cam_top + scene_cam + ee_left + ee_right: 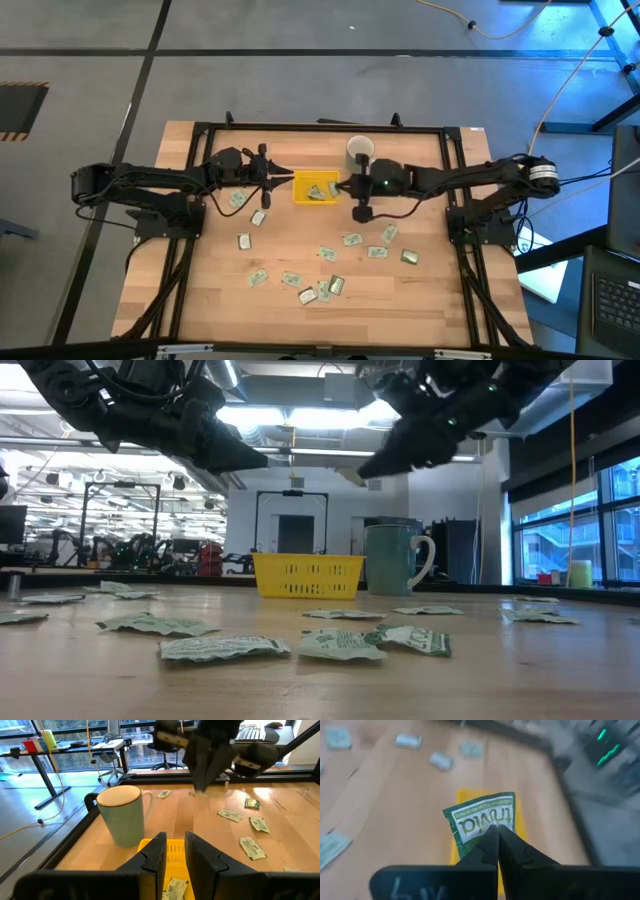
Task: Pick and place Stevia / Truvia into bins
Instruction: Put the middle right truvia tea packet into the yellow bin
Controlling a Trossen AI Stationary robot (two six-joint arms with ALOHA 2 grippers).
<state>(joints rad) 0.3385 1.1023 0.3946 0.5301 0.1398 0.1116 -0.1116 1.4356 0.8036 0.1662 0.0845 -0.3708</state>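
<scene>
a: what's the right gripper (pixel 496 832) doing?

b: its jaws are pinching a truvia sachet (pixel 481 822) by one edge, held in the air with the yellow tray (pixel 455 840) below it. in the high view it sits at the tray's right end.

a: how should it finish?

b: i'd centre the sachet over the tray's middle, lower it close, then let go, so the light paper doesn't flutter over the wall. it should keep clear of the pale green mug (pixel 359 150) just beyond.

a: and the left gripper (pixel 173 854)?

b: at the tray's left end, jaws spread a little, nothing between them. i'd keep it clear of the drop.

a: counts, near to far?

b: roughly thirteen loose sachets (pixel 330 252) on the desk (pixel 420 300), most nearer than the tray; i can't count exactly. one tray with at least one sachet in it, one in the jaws, one mug farthest back.
</scene>
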